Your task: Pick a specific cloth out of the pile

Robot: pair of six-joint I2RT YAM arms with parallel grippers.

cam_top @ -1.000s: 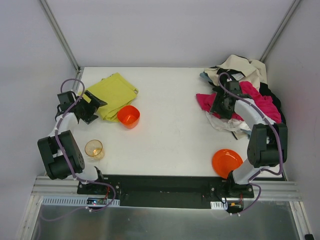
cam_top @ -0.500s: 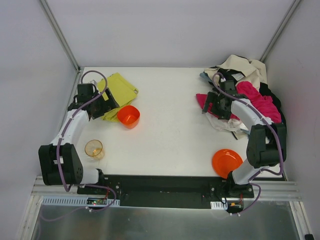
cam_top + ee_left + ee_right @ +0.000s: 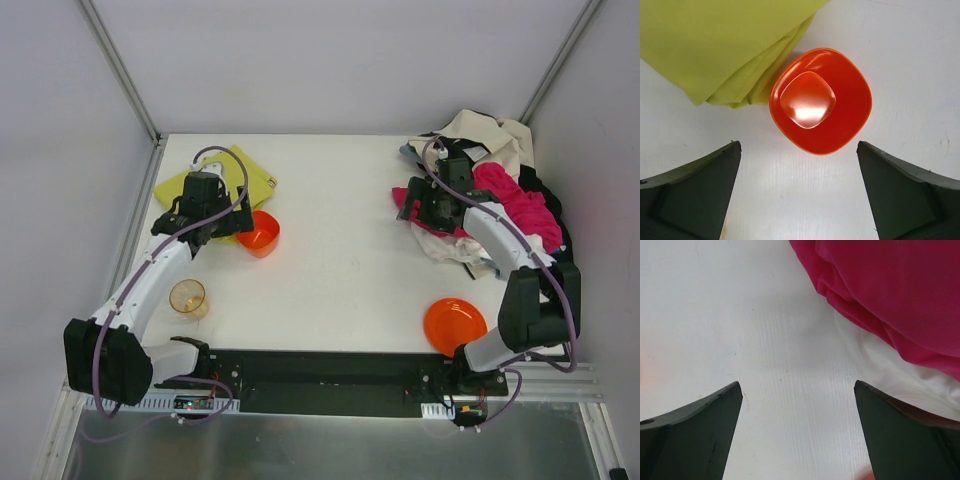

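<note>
The yellow-green cloth (image 3: pixel 240 172) lies folded at the table's far left, partly under my left arm. In the left wrist view the cloth (image 3: pixel 715 45) fills the top left. My left gripper (image 3: pixel 215 222) (image 3: pixel 797 145) is open and empty, hovering over bare table just near of the cloth and the orange bowl. The pile (image 3: pixel 500 185) of cream, white, magenta and black garments sits at the far right. My right gripper (image 3: pixel 415 205) (image 3: pixel 797 385) is open and empty at the pile's left edge, beside the magenta cloth (image 3: pixel 890 290) and a white garment (image 3: pixel 900 377).
An orange bowl (image 3: pixel 258 232) (image 3: pixel 820 100) touches the yellow-green cloth's near right edge. An amber cup (image 3: pixel 188 297) stands near the left arm. An orange plate (image 3: pixel 454 325) lies at the near right. White walls and metal posts ring the table.
My left arm has swung right, from the cloth's left side to over its near edge by the orange bowl. My right gripper has shifted left to the pile's left edge.
</note>
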